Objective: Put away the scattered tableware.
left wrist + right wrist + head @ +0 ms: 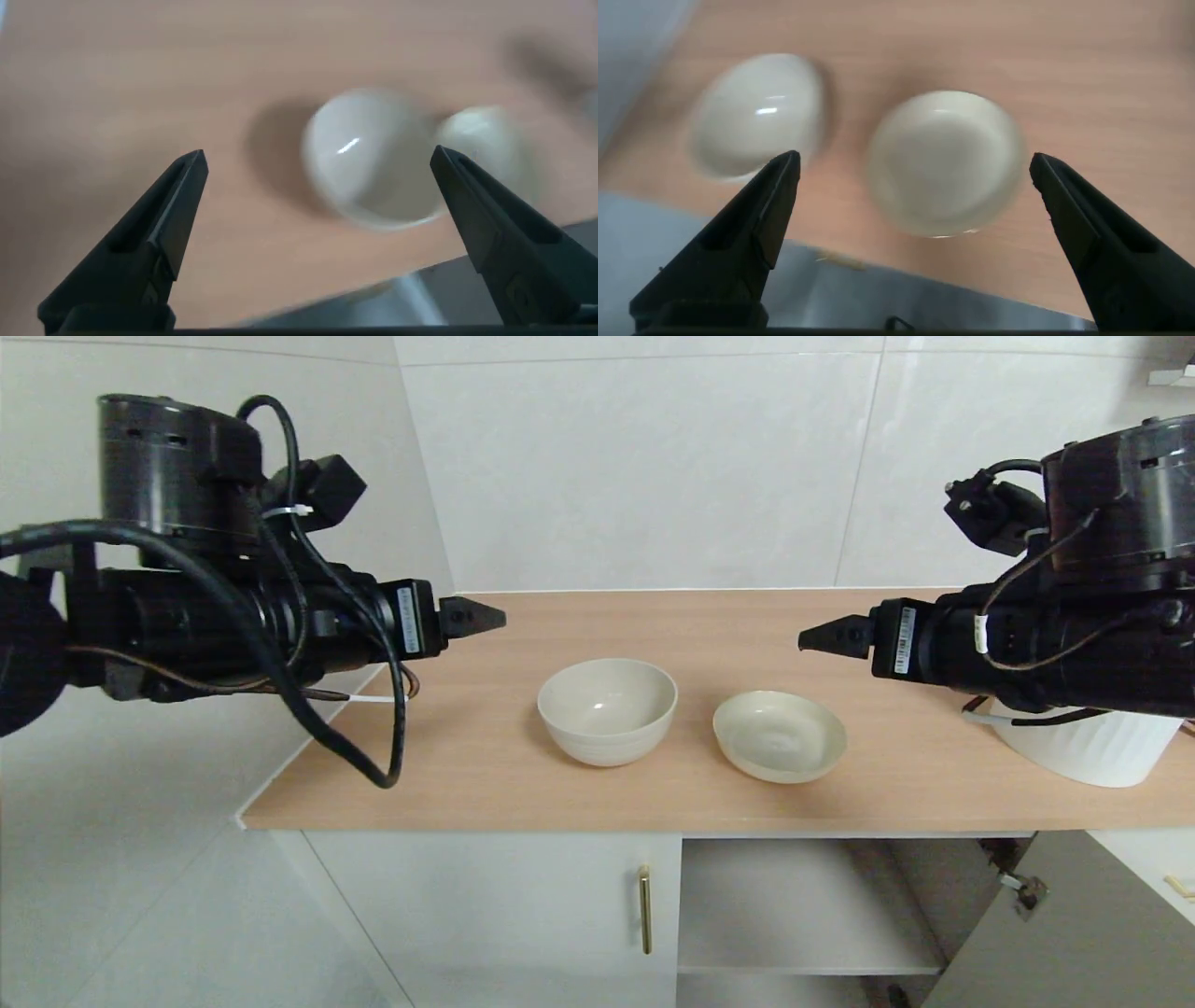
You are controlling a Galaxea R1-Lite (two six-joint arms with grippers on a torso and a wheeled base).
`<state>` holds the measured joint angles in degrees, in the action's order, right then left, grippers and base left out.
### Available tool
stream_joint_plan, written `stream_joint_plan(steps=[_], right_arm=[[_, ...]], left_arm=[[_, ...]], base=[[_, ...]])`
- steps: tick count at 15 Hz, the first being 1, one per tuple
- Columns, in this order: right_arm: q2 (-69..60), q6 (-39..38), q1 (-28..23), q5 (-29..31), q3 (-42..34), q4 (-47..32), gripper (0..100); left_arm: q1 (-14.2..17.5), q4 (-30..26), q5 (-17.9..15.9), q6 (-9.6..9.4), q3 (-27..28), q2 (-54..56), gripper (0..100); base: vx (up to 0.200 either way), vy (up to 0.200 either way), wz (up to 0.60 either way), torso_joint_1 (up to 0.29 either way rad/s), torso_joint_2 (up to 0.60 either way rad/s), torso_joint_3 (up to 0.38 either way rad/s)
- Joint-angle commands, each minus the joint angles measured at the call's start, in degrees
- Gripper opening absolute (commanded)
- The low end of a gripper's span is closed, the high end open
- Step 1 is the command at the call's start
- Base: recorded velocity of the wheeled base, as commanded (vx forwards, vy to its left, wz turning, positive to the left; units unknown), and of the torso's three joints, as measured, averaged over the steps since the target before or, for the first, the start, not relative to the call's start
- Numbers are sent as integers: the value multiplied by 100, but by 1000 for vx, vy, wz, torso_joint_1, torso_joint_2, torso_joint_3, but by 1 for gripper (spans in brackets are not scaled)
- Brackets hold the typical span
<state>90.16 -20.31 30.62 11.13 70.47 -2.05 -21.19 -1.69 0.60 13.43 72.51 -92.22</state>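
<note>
A deep cream bowl point(607, 709) stands on the wooden countertop point(467, 775), with a shallow cream dish point(780, 735) just to its right. My left gripper point(485, 617) hovers above the counter to the left of the bowl. Its fingers are spread wide and hold nothing, with the bowl point(369, 159) and the dish point(486, 140) below them. My right gripper point(817, 637) hangs above the counter on the right, level with the left one. It stands open over the dish point(943, 161), with the bowl point(758, 114) off to one side.
A white ribbed container point(1088, 747) sits on the counter at the far right, partly under my right arm. Below the counter, the right cabinet door point(1046, 924) is swung open onto a white shelf point(803, 896). The left door point(523, 905) with its gold handle is closed. Tiled walls close the back and left.
</note>
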Motion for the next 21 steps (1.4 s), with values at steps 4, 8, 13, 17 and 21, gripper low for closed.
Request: stream_joint_plan(steps=[4, 8, 13, 17, 21], right_arm=[[872, -26, -100, 996, 722, -841, 100], [898, -34, -118, 1014, 740, -841, 100], [907, -43, -118, 1014, 740, -832, 100], [933, -43, -118, 1014, 740, -824, 100], [924, -43, -118, 1014, 740, -832, 100]], left_arm=[[-430, -261, 389, 450, 536, -1079, 100], [-536, -604, 1056, 458, 826, -1553, 100], [-632, -648, 1092, 537, 984, -1870, 100], [-659, -648, 1118, 537, 1081, -2054, 0], [-720, -648, 1127, 546, 1151, -2248, 0]], base=[[0, 0, 0, 0, 0, 0], [0, 0, 0, 0, 0, 0], [0, 0, 0, 0, 0, 0], [0, 0, 0, 0, 0, 0], [0, 0, 0, 0, 0, 0]])
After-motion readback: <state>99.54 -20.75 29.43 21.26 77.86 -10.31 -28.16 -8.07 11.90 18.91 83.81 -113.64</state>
